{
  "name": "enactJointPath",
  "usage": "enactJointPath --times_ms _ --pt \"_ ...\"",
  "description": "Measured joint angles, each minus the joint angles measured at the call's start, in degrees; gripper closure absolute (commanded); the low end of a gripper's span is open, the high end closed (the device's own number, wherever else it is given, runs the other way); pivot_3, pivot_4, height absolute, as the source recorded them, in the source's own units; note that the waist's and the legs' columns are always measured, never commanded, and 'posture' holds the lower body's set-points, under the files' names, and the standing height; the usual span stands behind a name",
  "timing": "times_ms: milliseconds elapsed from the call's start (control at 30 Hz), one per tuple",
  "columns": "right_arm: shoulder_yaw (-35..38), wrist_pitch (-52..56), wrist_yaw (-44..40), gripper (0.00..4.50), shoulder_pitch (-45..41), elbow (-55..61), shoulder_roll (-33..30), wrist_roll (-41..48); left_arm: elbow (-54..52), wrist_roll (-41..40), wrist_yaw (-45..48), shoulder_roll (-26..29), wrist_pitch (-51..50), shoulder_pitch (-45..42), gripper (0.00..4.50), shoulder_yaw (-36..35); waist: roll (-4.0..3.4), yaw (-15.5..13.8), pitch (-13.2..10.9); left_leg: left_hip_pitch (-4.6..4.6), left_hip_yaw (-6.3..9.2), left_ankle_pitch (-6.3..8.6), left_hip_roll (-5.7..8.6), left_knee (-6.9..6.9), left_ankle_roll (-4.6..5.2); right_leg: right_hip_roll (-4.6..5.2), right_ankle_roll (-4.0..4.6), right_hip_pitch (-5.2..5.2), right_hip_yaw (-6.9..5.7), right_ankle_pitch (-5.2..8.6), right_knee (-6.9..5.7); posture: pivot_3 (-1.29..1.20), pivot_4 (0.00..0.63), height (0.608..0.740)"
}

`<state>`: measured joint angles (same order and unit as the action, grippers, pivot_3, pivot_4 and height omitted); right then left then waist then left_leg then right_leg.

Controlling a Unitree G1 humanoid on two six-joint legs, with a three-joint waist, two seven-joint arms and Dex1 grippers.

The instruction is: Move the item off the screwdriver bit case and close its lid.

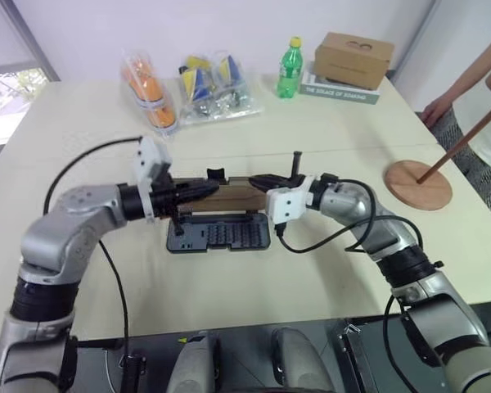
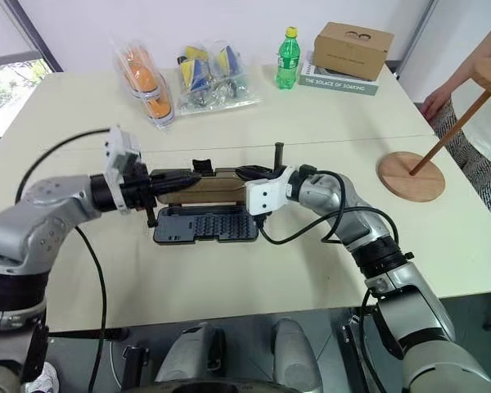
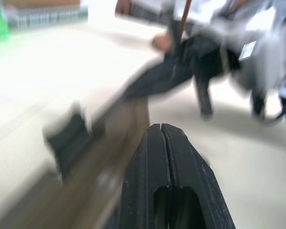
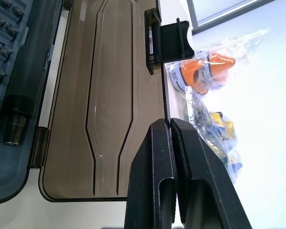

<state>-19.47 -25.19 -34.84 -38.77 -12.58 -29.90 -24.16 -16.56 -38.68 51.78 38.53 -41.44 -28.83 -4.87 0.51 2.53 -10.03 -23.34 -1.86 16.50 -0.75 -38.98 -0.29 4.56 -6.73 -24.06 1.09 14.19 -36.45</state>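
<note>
Lid [image 4: 105,95] edge pinched by right gripper [image 4: 169,125]; left gripper [image 3: 161,131] closed, empty; book [image 1: 340,90] reads "SOLACE"

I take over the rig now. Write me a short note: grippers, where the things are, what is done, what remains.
Right gripper: shut on the free edge of the smoky-brown hinged lid, which stands raised.
Left gripper: shut, at the lid's other end; it holds nothing.
Dark grey plastic bit case: open on the table.
Light-brown wooden stand: off the case, far right.
Done: stand moved.
Left: fold the lid down and latch it.
</note>
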Motion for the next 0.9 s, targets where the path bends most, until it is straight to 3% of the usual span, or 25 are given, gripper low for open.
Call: enactJointPath --times_ms 200,600,900 --pt "-0.27 -0.69 0.14 4.45 0.06 -0.05 0.21 -0.12 9.28 -0.39 -4.07 -0.33 0.98 -10.34 4.5 -5.3 0.03 0.09 -0.02 0.03 0.02 -0.01 0.01 -0.01 -0.01 -0.08 0.0 0.01 0.01 0.0 0.0 0.0 0.15 0.74" --pt "-0.27 -0.62 -0.51 4.45 0.07 0.18 0.18 0.07 39.31 17.29 2.32 -0.54 24.82 -5.23 4.5 -0.12 0.04 -0.11 -0.01 0.0 -0.06 -0.02 0.0 -0.02 -0.03 -0.11 0.0 -0.01 0.01 0.01 0.0 0.0 0.15 0.74" --pt "-0.26 1.78 -2.41 4.45 0.26 2.46 0.42 0.84 45.85 20.57 6.39 -2.98 30.2 -5.33 4.5 1.72 0.04 -0.05 -0.01 -0.02 -0.06 -0.02 -0.01 -0.02 -0.03 -0.11 -0.01 -0.04 0.01 0.0 -0.01 0.0 0.15 0.74"
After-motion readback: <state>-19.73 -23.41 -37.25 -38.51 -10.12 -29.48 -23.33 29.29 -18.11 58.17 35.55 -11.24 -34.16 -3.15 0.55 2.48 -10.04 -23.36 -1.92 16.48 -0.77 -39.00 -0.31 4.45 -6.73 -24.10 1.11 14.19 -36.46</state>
